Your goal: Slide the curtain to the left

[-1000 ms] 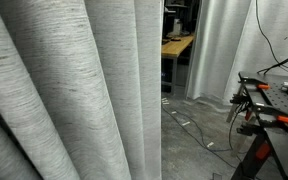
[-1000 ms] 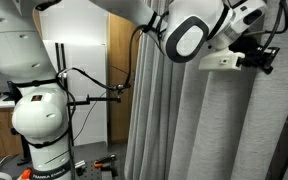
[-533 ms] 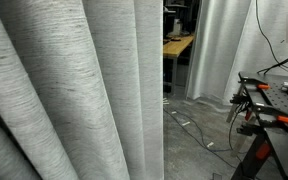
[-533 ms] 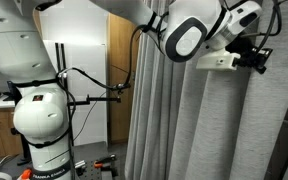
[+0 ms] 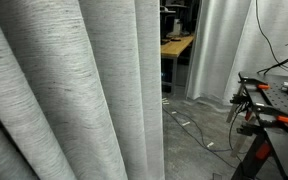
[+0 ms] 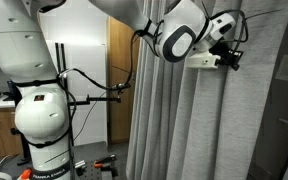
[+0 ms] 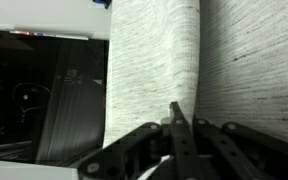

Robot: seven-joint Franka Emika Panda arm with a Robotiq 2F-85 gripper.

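Note:
The light grey heathered curtain (image 5: 64,90) hangs in deep vertical folds and fills most of an exterior view. It also shows in an exterior view (image 6: 184,130) beside the arm, and in the wrist view (image 7: 154,50). My gripper (image 6: 229,55) is high up against the curtain's folds. In the wrist view my gripper (image 7: 174,108) has its fingers pressed together, tips against a fold's edge. The fabric is pinched between the fingers.
A pale sheer drape (image 5: 224,50) hangs at the back. A black workbench with orange clamps (image 5: 269,95) stands beside it, cables on the floor. A wooden table (image 5: 177,46) shows through the gap. The robot's white base (image 6: 39,110) stands beside the curtain.
The gripper and wrist have moved to the left along the curtain in the exterior view that shows the arm. The curtain's edge has shifted to the left too.

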